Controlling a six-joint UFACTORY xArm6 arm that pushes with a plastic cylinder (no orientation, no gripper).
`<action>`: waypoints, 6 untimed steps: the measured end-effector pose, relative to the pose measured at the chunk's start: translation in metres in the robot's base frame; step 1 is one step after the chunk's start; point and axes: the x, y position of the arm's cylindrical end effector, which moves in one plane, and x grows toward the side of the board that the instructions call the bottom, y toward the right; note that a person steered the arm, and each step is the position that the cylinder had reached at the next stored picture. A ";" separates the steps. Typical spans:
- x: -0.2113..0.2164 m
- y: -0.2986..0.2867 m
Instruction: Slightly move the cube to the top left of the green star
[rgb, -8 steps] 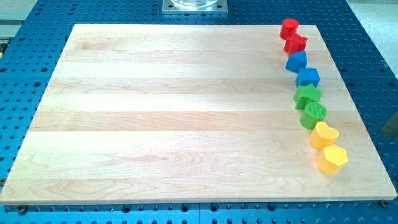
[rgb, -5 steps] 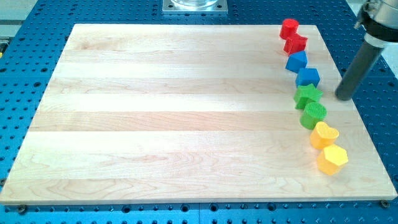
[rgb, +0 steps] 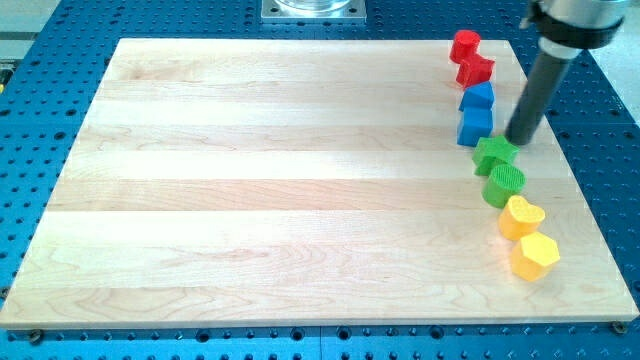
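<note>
Two red blocks (rgb: 465, 46), two blue (rgb: 476, 125), two green (rgb: 494, 153), two yellow (rgb: 521, 216).

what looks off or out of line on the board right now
Nothing is damaged. The blocks curve down the view's right side; the blue cube sits slightly left of that line, against the other blue block. My tip rests just right of the cube, above the green star.

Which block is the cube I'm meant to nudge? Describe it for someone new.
Start at the wooden board and follow the column of blocks down its right edge. The blue cube is fourth from the top, just left of my tip and directly above the green star; the other blue block sits above it.
</note>
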 end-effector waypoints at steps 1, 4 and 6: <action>-0.002 0.070; -0.002 0.070; 0.078 0.065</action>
